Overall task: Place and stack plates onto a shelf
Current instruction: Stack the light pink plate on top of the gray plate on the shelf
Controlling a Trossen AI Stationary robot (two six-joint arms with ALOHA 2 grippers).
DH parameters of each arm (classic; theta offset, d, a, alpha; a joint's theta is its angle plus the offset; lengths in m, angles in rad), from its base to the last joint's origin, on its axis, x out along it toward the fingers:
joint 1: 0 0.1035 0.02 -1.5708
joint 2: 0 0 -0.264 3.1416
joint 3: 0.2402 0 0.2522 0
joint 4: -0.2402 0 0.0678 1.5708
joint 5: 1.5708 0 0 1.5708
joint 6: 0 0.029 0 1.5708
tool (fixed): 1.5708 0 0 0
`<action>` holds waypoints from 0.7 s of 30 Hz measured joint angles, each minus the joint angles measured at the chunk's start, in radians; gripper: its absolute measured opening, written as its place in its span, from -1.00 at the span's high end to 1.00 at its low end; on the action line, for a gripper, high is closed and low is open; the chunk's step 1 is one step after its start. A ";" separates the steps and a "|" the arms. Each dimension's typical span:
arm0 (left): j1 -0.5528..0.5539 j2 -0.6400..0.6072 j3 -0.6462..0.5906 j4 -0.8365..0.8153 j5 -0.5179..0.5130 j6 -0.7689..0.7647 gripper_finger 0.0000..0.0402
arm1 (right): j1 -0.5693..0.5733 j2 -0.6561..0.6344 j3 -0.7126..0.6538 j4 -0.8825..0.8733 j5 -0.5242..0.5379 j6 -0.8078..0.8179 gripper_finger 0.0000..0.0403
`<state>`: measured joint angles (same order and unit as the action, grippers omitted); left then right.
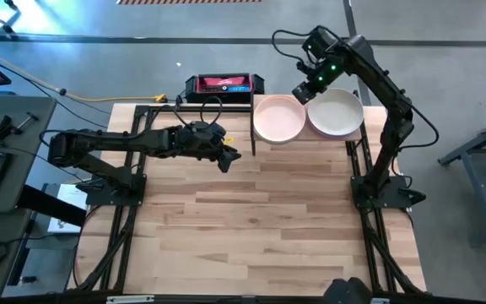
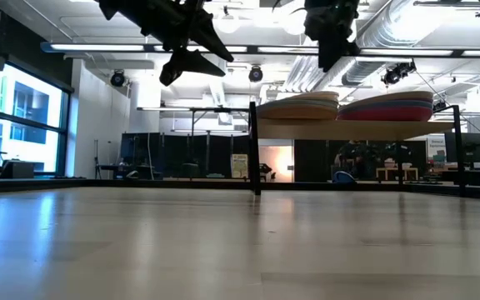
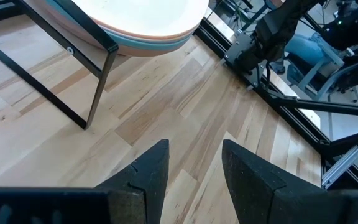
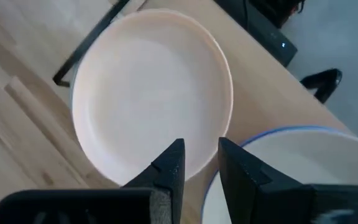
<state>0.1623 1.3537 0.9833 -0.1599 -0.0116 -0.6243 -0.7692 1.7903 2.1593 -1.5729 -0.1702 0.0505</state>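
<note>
The shelf (image 2: 357,129), a pale board on black posts, stands at the table's far right and bears two stacks of plates resting on their bases. The left stack (image 2: 298,107) is topped by a peach-pink plate (image 1: 278,118) (image 4: 154,99). The right stack (image 2: 387,107) is topped by a cream plate (image 1: 336,112) (image 4: 303,174). My right gripper (image 1: 309,89) (image 4: 201,158) hovers above the gap between the stacks, pointing down, open and holding nothing. My left gripper (image 1: 229,157) (image 3: 194,162) hangs open over the table, left of the shelf, well above the tabletop.
The shelf's black posts (image 3: 98,81) stand ahead of my left gripper. A black and red device (image 1: 224,84) lies past the table's far edge. The slatted tabletop (image 1: 260,219) stretches bare toward the near edge. The right arm's base (image 1: 382,190) sits at the table's right edge.
</note>
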 joint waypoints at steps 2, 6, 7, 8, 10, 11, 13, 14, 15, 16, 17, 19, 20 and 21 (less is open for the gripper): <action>0.000 0.000 0.000 0.000 0.000 0.000 0.31 | 0.015 -0.013 -0.029 0.004 -0.001 0.016 0.63; 0.000 0.000 0.000 0.002 -0.002 0.009 0.31 | 0.057 -0.053 -0.148 0.004 0.008 0.021 0.63; 0.002 0.000 0.000 0.002 -0.006 0.017 0.31 | 0.068 -0.065 -0.188 0.006 0.013 0.024 0.63; 0.002 0.000 0.000 0.002 -0.013 0.024 0.31 | 0.079 -0.077 -0.228 0.011 0.020 0.024 0.63; 0.002 0.000 0.000 0.002 -0.021 0.024 0.31 | 0.098 -0.111 -0.314 0.025 0.044 0.028 0.63; 0.002 0.000 0.000 0.002 -0.022 0.024 0.31 | 0.107 -0.128 -0.353 0.046 0.050 0.033 0.63; 0.002 0.000 0.000 0.002 -0.023 0.024 0.31 | 0.121 -0.164 -0.426 0.095 0.053 0.048 0.63; 0.002 0.000 0.000 0.002 -0.023 0.024 0.31 | 0.124 -0.181 -0.460 0.116 0.050 0.057 0.63; 0.002 0.000 0.000 0.002 -0.023 0.025 0.31 | 0.125 -0.195 -0.489 0.138 0.047 0.065 0.63; 0.002 0.000 0.000 0.002 -0.023 0.024 0.31 | 0.125 -0.208 -0.515 0.160 0.046 0.073 0.63; 0.002 0.000 0.000 0.002 -0.023 0.025 0.31 | 0.124 -0.218 -0.538 0.176 0.046 0.081 0.63; 0.002 0.000 0.000 0.002 -0.023 0.026 0.31 | 0.124 -0.233 -0.574 0.205 0.047 0.092 0.63; 0.002 0.000 0.000 0.002 -0.023 0.026 0.31 | 0.124 -0.238 -0.589 0.227 0.046 0.102 0.63; 0.002 0.000 0.000 0.002 -0.023 0.026 0.31 | 0.123 -0.242 -0.602 0.240 0.047 0.107 0.63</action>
<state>0.1646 1.3537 0.9833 -0.1581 -0.0341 -0.5983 -0.6460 1.5487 1.5573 -1.3330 -0.1234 0.1579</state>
